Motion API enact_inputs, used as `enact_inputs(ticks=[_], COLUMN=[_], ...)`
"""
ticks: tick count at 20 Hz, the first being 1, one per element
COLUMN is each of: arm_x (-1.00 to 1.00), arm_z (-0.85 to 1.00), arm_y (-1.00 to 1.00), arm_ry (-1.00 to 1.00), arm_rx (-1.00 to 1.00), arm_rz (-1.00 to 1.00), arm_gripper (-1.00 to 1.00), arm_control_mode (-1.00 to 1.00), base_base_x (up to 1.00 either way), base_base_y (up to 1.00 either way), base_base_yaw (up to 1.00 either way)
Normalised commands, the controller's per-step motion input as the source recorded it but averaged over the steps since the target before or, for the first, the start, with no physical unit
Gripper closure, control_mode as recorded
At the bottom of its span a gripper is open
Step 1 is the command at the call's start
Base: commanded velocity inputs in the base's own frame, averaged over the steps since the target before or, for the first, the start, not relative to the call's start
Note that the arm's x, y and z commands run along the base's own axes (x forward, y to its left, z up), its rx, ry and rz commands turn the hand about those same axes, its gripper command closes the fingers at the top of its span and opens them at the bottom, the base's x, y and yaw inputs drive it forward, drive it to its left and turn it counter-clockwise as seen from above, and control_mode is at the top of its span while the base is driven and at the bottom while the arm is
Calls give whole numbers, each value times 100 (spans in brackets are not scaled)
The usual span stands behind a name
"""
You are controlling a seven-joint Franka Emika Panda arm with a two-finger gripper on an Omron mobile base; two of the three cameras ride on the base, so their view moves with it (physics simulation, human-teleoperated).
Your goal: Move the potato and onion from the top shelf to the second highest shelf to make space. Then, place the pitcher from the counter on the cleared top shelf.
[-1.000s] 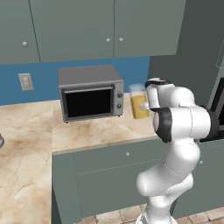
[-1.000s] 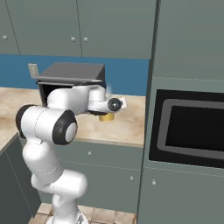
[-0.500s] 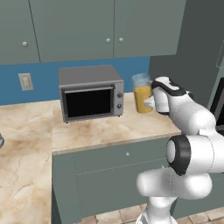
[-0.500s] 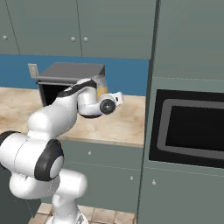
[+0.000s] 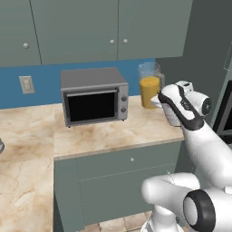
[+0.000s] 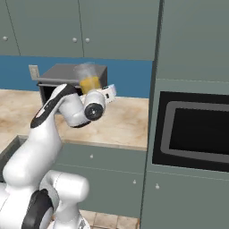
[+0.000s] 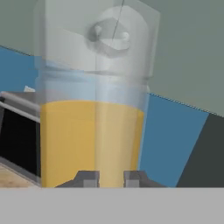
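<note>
Pitcher stage of the task, by my reading: the arm is stretched out over the surface [image 5: 113,131] with the claw [image 7: 111,178] right at the pitcher [image 7: 92,113], so the fetch-and-carry part seems to be in hand rather than the vegetable shuffle. Nearest first: in the hand view the two dark finger tips [image 7: 87,179] sit close together at the bottom, pinched on the narrow vertical strip that runs down the pitcher's near side, apparently its handle. The jaws are drawn in as tight as the strip allows, so I judge the claw is gripping the pitcher by that strip, though the contact itself sits at the picture's lower edge and is hard to check. Just beyond the tips the clear body rises, orange-yellow liquid in the lower part, a pale bluish band above, an open rim on top. From the left base view the pitcher [image 5: 150,89] is held in the air above the back right corner of the surface, just beside the toaster oven [image 5: 94,96] and close to the blue wall [image 5: 41,84], with the white wrist in front of its foot. From the right base view the pitcher [image 6: 89,79] is held upright just behind the wrist. Its base is clear of the stone. Next move, as I judge it: keep lifting straight and level so nothing slops, clear the oven, then turn toward the fridge and its top shelf. Risk: a handle grip may let the body swing.
</note>
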Motion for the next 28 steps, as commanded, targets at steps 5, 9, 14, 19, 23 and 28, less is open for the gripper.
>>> enact_inputs(ticks=[5,9,14,19,23,28], arm_x=[-96,-100,-94,-48,-3,0], arm_z=[68,27,38,29,5,0], arm_y=[28,11,3,0,0,0], arm_ry=[0,0,0,0,1,3], arm_rx=[0,-1,-1,-1,0,0], arm_rz=[0,0,0,0,0,0], arm_gripper=[100,100,100,100,100,100], arm_control_mode=[-100,-100,-100,-100,-100,-100], base_base_x=[0,0,0,0,0,0], base_base_y=[0,0,0,0,0,0], base_base_yaw=[0,0,0,0,0,0])
